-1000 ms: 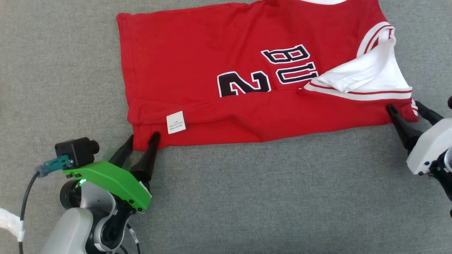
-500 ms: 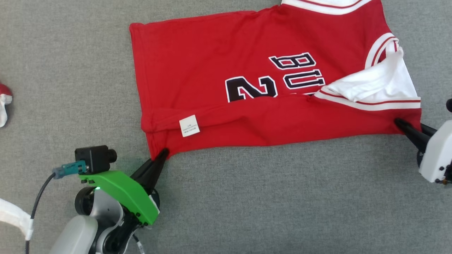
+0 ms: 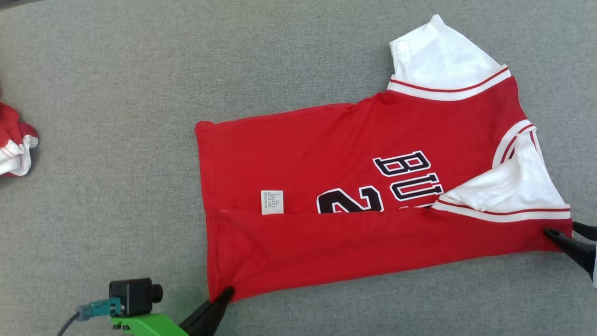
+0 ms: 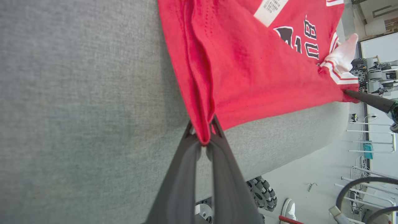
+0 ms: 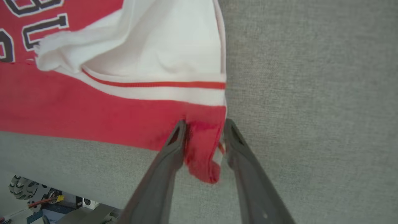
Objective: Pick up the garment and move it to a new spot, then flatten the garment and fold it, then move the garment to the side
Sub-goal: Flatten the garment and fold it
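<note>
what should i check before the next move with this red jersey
1. Left jaws shut on the jersey hem corner: ok.
2. Right jaws clamped on the shoulder corner: ok; the red corner is held bunched between them.
3. Jersey flat: not ok; the near strip is folded up over part of the number, and a white sleeve lies over the front.
4. Near edge straight between the two corners: ok.
5. Other red and white garment clear of the jersey: ok; it lies apart at the head view's left edge.
</note>
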You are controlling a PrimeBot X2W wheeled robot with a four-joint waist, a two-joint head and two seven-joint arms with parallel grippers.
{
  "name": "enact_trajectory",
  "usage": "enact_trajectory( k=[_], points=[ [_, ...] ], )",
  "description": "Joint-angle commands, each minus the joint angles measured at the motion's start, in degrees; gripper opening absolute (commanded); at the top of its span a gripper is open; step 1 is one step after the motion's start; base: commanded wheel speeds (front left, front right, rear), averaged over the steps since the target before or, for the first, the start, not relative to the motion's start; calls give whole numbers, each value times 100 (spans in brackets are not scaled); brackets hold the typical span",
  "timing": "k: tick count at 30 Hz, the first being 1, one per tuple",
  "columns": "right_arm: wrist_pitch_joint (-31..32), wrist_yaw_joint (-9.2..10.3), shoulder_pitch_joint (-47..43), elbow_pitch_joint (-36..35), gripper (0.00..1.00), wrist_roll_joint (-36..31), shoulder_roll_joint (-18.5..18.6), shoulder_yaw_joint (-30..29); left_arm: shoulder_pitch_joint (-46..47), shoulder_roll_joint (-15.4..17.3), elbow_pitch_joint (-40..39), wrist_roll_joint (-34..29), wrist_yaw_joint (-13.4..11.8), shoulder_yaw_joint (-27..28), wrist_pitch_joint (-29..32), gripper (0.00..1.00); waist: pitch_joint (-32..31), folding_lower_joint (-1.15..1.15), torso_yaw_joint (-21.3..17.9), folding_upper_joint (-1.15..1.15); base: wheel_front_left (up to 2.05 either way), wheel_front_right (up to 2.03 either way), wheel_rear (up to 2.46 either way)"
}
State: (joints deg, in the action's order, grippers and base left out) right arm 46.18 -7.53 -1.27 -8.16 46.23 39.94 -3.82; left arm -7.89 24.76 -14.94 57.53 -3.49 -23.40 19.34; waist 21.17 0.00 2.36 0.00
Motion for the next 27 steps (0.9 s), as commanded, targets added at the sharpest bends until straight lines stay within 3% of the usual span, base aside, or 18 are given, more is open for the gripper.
enact_trajectory(
  k=[1, 3, 6, 12, 19, 27],
  points=[
    [-81, 7, -72, -12, 100, -60, -29, -36, -107, -45, 37, -97, -40, -39, -92, 100, -8, 0, 3, 0, 0, 0, 0],
    [-194, 6, -50, -173, 100, -159, 48, -176, -129, -102, 33, -198, -83, 15, -273, 100, 2, 0, 8, 0, 0, 0, 0],
    [-302, 4, 288, -553, 100, -113, 147, -396, 71, 72, -86, -502, -252, 230, -474, 100, 116, 0, -3, 0, 0, 0, 0],
    [-151, 3, 1952, -800, 100, -248, 338, -106, 1521, 253, 42, -911, -326, 414, -188, 100, 781, 0, 265, 0, 0, 0, 0],
    [489, 4, 4333, 269, 100, -1166, 86, 1131, 3794, -410, 1491, -1204, -69, -37, 113, 100, 1589, 0, 928, 0, 0, 0, 0],
    [444, 4, 5410, 1919, 100, -1824, -246, 1884, 4711, -1121, 2815, -1145, 464, -536, 113, 100, 1625, 0, 1376, 0, 0, 0, 0]
  ],
)
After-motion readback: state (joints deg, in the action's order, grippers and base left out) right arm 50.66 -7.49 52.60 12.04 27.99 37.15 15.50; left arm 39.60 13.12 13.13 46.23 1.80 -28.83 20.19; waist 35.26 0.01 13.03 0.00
